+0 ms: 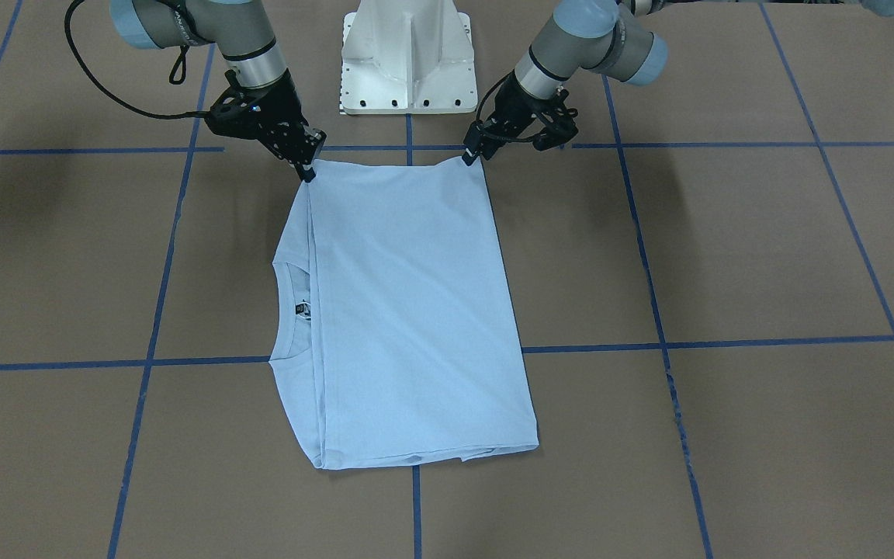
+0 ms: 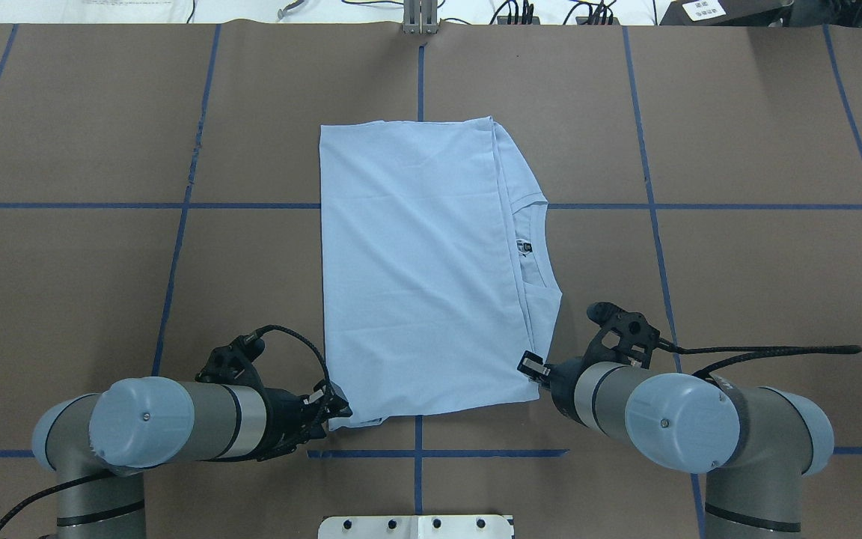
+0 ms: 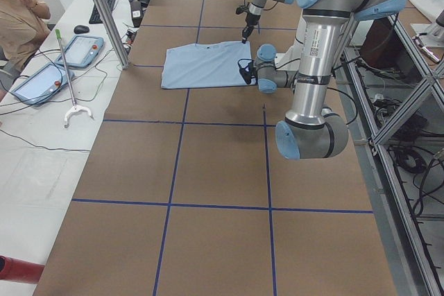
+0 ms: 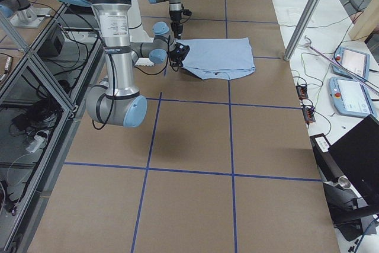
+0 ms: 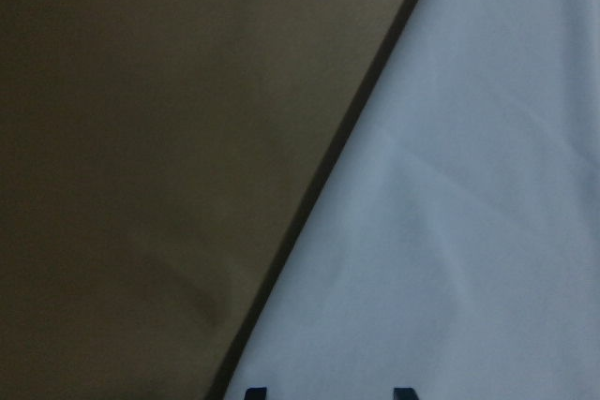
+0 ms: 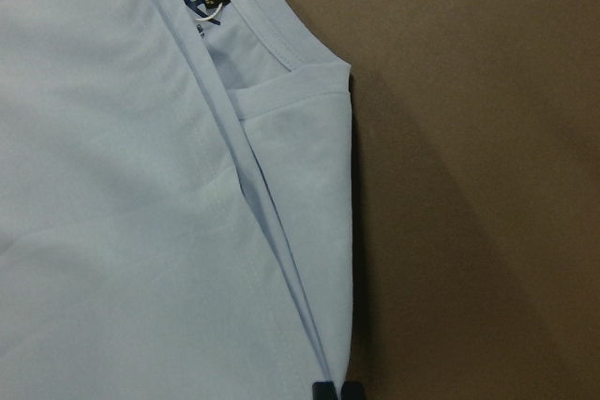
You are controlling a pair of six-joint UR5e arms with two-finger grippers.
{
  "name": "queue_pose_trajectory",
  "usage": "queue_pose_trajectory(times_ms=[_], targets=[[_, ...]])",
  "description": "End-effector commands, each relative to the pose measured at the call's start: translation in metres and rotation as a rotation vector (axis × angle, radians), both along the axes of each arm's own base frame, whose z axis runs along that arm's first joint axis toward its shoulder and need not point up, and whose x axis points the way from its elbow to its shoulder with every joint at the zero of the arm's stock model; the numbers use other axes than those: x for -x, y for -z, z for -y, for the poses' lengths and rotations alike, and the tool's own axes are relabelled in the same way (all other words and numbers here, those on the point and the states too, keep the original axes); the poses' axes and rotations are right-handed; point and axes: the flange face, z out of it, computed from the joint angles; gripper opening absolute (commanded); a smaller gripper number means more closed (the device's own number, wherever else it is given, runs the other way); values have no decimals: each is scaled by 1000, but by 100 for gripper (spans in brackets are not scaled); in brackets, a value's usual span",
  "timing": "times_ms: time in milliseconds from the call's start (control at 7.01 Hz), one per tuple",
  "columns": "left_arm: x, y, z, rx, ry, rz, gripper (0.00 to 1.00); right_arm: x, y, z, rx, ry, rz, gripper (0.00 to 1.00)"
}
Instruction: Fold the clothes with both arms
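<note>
T-shirt (image 1: 416, 310) smooth matt cloth; table (image 1: 726, 256) matt brown paper.

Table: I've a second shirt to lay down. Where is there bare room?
Free: the wide stretch of table left of the T-shirt in the overhead view, and the like stretch right of its collar. Crowded: the near edge, where the left gripper and right gripper meet the shirt's corners by the pedestal base.
</note>
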Motion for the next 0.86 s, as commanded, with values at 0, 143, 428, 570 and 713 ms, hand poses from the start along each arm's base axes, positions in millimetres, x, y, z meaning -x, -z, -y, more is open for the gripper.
queue_pose_trajectory(times_ms=[0, 143, 428, 570, 713], targets=[[-4, -2, -6, 3, -9, 14, 57, 0, 0, 0, 0, 0, 0, 0], [-4, 0, -6, 2, -7, 11, 57, 0, 0, 0, 0, 0, 0, 0], [-5, -1, -6, -1, -5, 13, 56, 0, 0, 0, 0, 0, 0, 0], [-8, -3, -8, 0, -9, 17, 56, 0, 0, -1, 0, 1, 0, 0], [-9, -1, -10, -1, -13, 14, 54, 0, 0, -1, 0, 1, 0, 0]])
